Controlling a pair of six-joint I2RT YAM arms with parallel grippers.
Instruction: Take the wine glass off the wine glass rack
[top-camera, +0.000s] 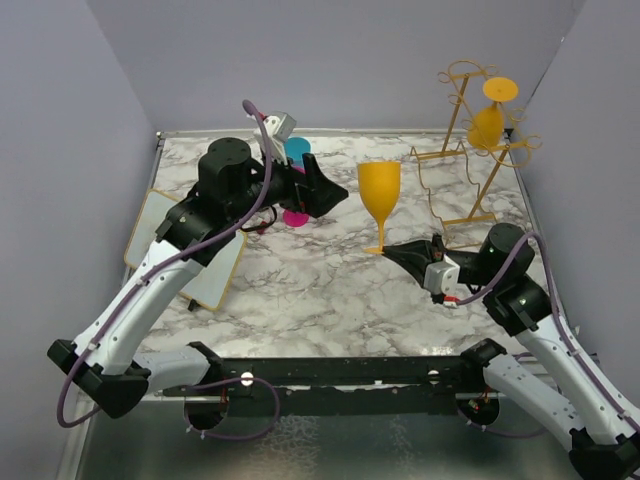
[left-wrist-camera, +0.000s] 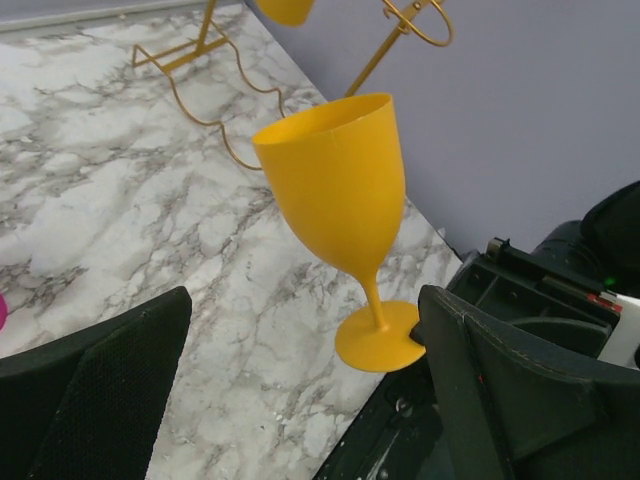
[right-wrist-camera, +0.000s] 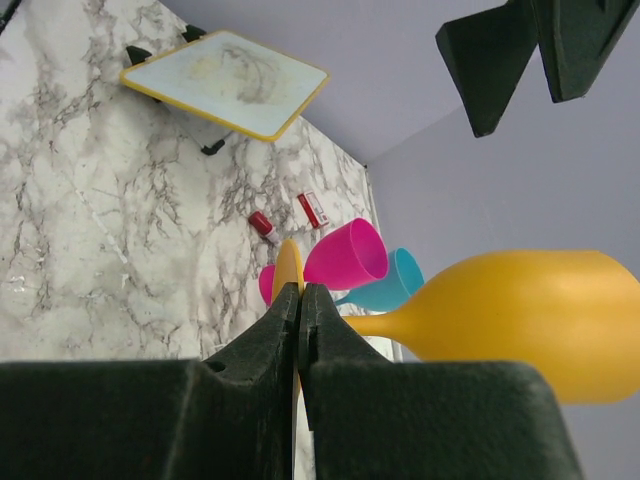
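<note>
A yellow wine glass is held upright above mid-table, off the rack. My right gripper is shut on the rim of its foot; its bowl fills the right of the right wrist view. The foot is clear of the table. The gold wire wine glass rack stands at the back right with a second yellow glass hanging upside down on it. My left gripper is open and empty, just left of the held glass, which shows between its fingers.
A pink glass and a blue glass sit close behind my left gripper. A yellow-framed whiteboard lies at the left edge. A red marker lies near the pink glass. Grey walls enclose the table.
</note>
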